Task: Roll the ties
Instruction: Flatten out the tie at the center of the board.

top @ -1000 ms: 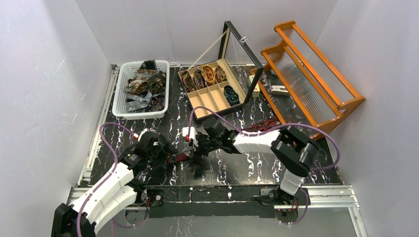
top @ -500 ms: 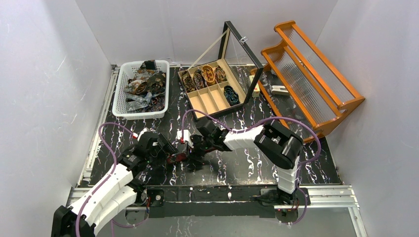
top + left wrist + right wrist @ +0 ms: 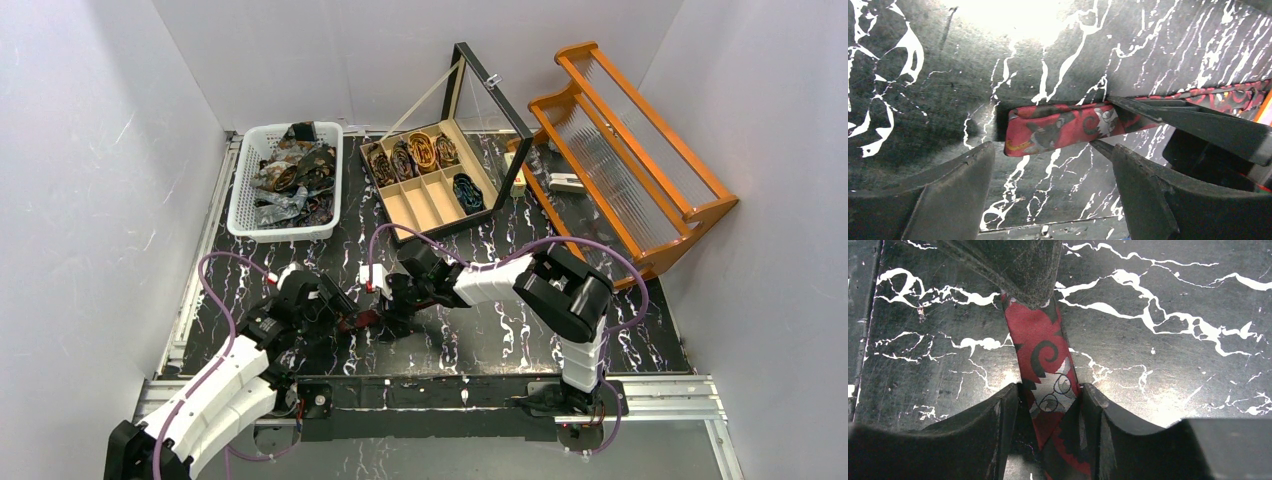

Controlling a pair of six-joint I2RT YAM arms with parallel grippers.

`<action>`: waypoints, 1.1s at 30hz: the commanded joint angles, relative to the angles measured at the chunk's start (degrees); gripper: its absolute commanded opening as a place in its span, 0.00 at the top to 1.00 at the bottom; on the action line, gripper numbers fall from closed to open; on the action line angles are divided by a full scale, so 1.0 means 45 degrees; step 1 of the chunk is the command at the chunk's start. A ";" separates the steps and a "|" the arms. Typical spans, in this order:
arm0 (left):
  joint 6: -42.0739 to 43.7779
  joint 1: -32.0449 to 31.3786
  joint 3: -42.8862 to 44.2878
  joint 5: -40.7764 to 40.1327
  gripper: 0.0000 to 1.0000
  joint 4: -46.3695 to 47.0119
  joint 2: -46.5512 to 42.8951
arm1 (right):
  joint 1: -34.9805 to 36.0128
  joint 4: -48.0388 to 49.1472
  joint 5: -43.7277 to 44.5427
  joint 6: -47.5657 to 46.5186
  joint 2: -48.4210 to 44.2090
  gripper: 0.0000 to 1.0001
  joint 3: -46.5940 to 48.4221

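A: From above, where does the work stand?

B: A red patterned fabric necktie (image 3: 362, 320) lies flat on the black white-veined desk (image 3: 480, 340), near its front edge. The left pincer (image 3: 338, 316) and the right pincer (image 3: 392, 308) meet over it. Farther back, a white plastic basket (image 3: 240, 215) holds loose ties (image 3: 290, 175). Beside it, an open wooden compartment box (image 3: 425, 208) holds several small coiled ties (image 3: 422, 150).

A: And the left wrist view?

B: The left pincer (image 3: 1052, 155) is spread wide with nothing between its fingers. The necktie (image 3: 1058, 127) ends on the desk just beyond them. The right pincer's thin fingertips reach in from the right onto the strip.

A: The right wrist?

B: The right pincer (image 3: 1050, 390) is pinching the necktie (image 3: 1040, 340), one finger against each edge, with the cloth bunched slightly between them. Ahead, one of the left fingers (image 3: 1020, 270) sits over the strip. Whether it presses down, I cannot tell.

A: So which step is this?

B: The start of a roll, I'd judge, since only a first fold is made so far. The next move calls for curling the folded end over into a tight roll. One pincer would need to pin the strip so it doesn't slide, and then the winding has to run evenly along the length.
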 commanded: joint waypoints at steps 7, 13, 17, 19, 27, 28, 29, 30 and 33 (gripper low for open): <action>0.0201 -0.0051 -0.0630 -0.0620 0.20 -0.0154 0.0133 | 0.0042 0.0359 0.0213 0.1805 -0.1596 0.23 0.0257; 0.0547 -0.0040 -0.1016 -0.0818 0.35 -0.0050 -0.0121 | 0.0037 0.1994 0.2360 0.5129 -0.3007 0.21 -0.0705; 0.0686 -0.0040 -0.1353 -0.0738 0.41 0.0185 -0.0697 | 0.0009 0.1463 0.3455 0.6650 -0.3719 0.22 -0.1134; 0.0780 -0.0045 -0.1457 -0.0682 0.42 0.0200 -0.0983 | -0.0011 0.0840 0.3708 0.7033 -0.4010 0.26 -0.1189; 0.0970 -0.0043 -0.1806 -0.0721 0.53 0.0604 -0.1125 | -0.0477 -0.0956 0.3549 0.8550 -0.4629 0.41 -0.1100; 0.1002 -0.0043 -0.1802 -0.0697 0.54 0.0618 -0.1037 | -0.0560 -0.1067 0.3414 0.8814 -0.4600 0.43 -0.1056; 0.1101 -0.0050 -0.1780 -0.0677 0.55 0.0620 -0.0985 | -0.0627 -0.1205 0.3268 0.9035 -0.4528 0.43 -0.0980; 0.1174 -0.0041 -0.1774 -0.0643 0.57 0.0680 -0.0949 | -0.0672 -0.1322 0.3193 0.9300 -0.4439 0.43 -0.0858; 0.1413 -0.0043 -0.1830 -0.0602 0.65 0.0967 -0.0936 | -0.0730 -0.1692 0.3083 1.0015 -0.4176 0.44 -0.0493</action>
